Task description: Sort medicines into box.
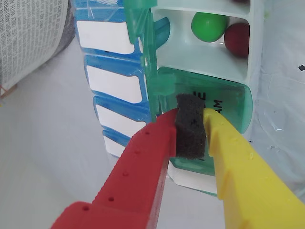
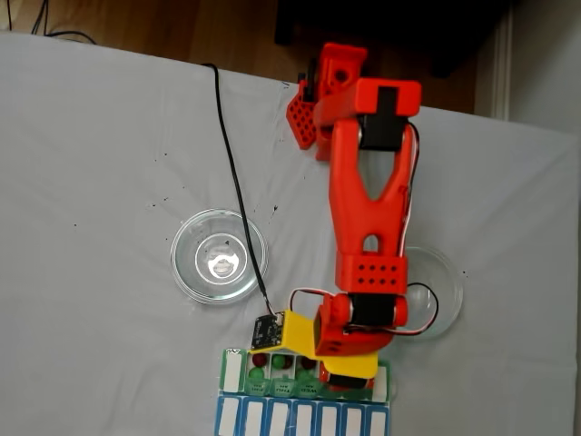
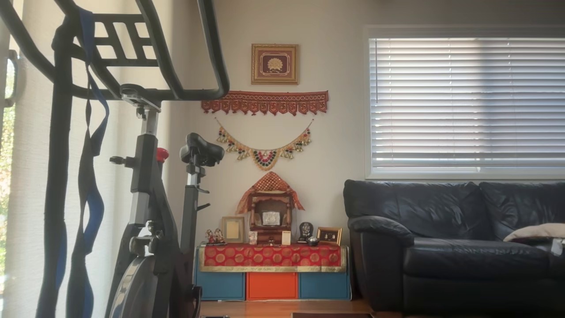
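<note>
On the white-clothed tabletop (image 2: 91, 182), the box (image 1: 205, 62) lies beneath the end effector (image 1: 191, 131), whose red and yellow fingers are closed on a black foam pad (image 1: 190, 126) touching a shut green lid lettered "AM", beside an open compartment holding one green medicine (image 1: 208, 26) and one dark red medicine (image 1: 237, 40).

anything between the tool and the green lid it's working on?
Nothing visible. The tool is right over the closed translucent green lid, its black foam pad against it. The neighbouring open compartment holds a green ball and a dark red ball.
</note>
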